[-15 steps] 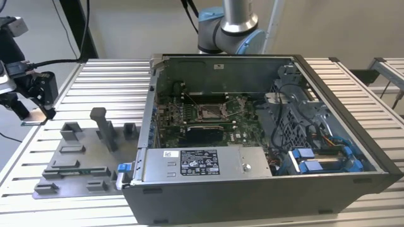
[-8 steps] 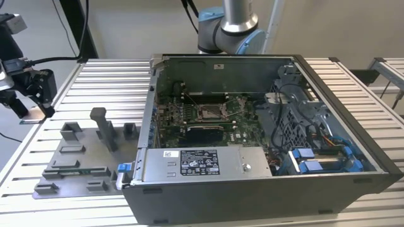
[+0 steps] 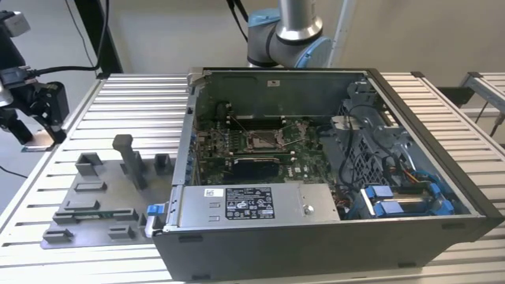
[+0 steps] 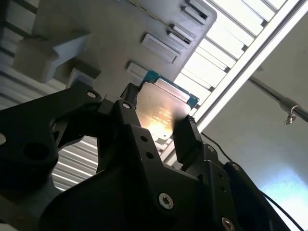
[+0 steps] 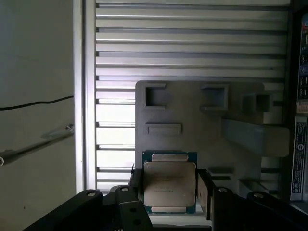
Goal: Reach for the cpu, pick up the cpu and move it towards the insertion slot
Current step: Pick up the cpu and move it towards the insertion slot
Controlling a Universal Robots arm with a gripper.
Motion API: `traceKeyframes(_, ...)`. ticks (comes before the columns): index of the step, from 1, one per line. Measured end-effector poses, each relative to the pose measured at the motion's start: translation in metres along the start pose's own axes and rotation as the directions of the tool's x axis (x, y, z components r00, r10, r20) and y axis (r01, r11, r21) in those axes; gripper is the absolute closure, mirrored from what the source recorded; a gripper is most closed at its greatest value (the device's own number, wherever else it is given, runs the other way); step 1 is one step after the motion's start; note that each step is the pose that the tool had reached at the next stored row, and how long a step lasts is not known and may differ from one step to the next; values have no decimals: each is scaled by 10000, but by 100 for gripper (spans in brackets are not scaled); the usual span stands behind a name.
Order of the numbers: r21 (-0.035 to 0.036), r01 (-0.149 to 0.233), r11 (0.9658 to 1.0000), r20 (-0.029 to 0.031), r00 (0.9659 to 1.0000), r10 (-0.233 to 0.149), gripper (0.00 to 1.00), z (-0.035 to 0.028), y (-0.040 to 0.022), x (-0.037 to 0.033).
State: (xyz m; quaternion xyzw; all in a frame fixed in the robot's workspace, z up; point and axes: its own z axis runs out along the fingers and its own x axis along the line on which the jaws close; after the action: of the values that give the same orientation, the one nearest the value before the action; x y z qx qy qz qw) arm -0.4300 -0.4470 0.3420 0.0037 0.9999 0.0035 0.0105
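- The cpu [image 5: 169, 185] is pinched by 2 opposite edges in the gripper [image 5: 169, 180], above the grey fixture [image 5: 192, 110].
- The insertion slot [image 3: 264, 139] lies well apart, inside the computer case [image 3: 332, 242].
- With so thin a hold, the chip could be tilted or dropped.

Slatted metal table [image 3: 118, 100]: grey fixture tray [image 3: 120, 195], open computer case [image 3: 316, 248].

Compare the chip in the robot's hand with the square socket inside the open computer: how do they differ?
The cpu is gripped between the hand's fingers, outside the computer case; the insertion slot sits on the board inside it. The cpu shows a plain silvery lid on a green border; the insertion slot is a metal frame around a brownish centre. Both are square.
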Motion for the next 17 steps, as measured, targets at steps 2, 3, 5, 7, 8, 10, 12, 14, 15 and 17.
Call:
traceKeyframes(2, -1, -2, 10000, 1, 10000, 2, 100, -13, 0, 0)
traceKeyframes(3, -1, -3, 10000, 1, 10000, 3, 100, -20, 0, 0)
traceKeyframes(5, 0, -6, 10000, -1, 10000, 6, 100, -40, 0, -1)
traceKeyframes(7, 0, -7, 10000, 0, 10000, 7, 100, -65, 0, -2)
traceKeyframes(8, 0, -8, 10000, 0, 10000, 8, 100, -81, 1, -2)
traceKeyframes(10, 0, -9, 10000, 0, 10000, 9, 100, -113, 1, -2)
traceKeyframes(12, 0, -10, 10000, 0, 10000, 10, 100, -144, 1, -3)
traceKeyframes(14, 0, -12, 10000, 0, 10000, 12, 100, -172, 1, -4)
traceKeyframes(15, 0, -12, 10000, 1, 10000, 12, 100, -184, 1, -4)
traceKeyframes(17, 0, -13, 10000, 0, 10000, 13, 100, -210, 1, -4)
